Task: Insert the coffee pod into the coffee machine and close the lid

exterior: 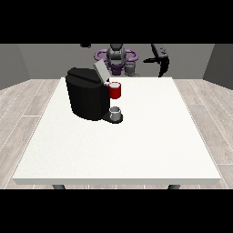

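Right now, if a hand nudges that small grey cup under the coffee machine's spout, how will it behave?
The grey cup looks small and short, so probably light: a push likely slides it off the machine's base rather than tipping it. Its sides look round, so if knocked over it may roll. The coffee machine beside it is bulky and should stay put.

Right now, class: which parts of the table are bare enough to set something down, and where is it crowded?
Bare: the table from the coffee machine to the near edge, and its whole right half. Crowded: around the machine, with the red pod holder and grey cup at its right side.
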